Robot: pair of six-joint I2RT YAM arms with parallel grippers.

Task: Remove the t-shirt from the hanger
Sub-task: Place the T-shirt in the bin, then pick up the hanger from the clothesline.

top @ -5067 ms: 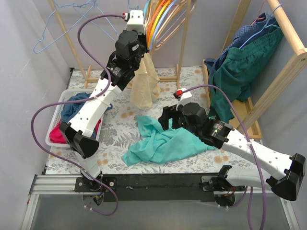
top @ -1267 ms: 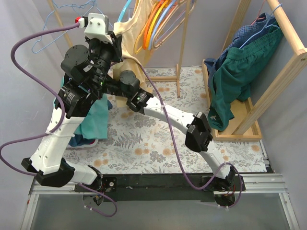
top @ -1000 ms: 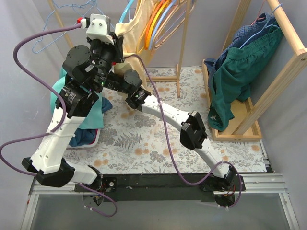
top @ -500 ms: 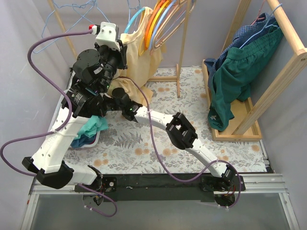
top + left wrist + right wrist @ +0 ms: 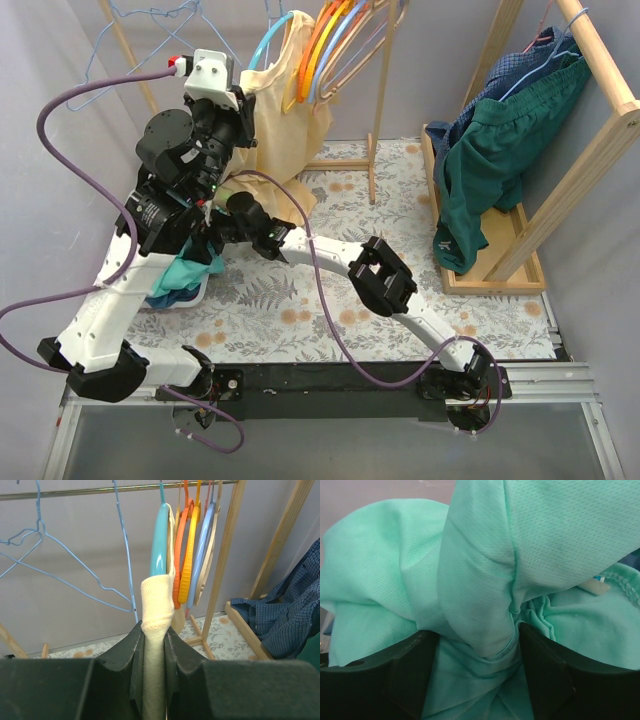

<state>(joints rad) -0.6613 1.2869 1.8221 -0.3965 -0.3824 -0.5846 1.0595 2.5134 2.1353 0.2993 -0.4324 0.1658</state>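
Left pincer is clamped on a bunched fold of the cream t-shirt, jaws nearly together w/ cloth squeezed between. The grip sits right at the shoulder, where the shirt wraps the end of the teal hanger. Shirt hangs from that hanger on the rail, just beside the orange hangers. In the top view its body drapes down next to the left arm.

Handling, by my read: thin knit, light, v. soft, no stiffness. It'll stretch and bunch rather than slide off in one piece, and may snag on the hanger tip. Hanger looks light and free to swing on the rail, so a hard tug prob. drags it along. Best hold is the shoulder seam or neck edge (hem gives no say over the hanger arm). Peel one shoulder off the end, then the other.

Right pincer has a mint garment wadded between its fingers, which stand fairly wide. Can't tell if it's gripping or just sitting in the cloth. It's low at the left of the tabletop, by the white basket.

Basket holds mint cloth + sth dark blue; rest hidden by the arm. Wooden rack on the right carries a green garment and a checked shirt draped over it.
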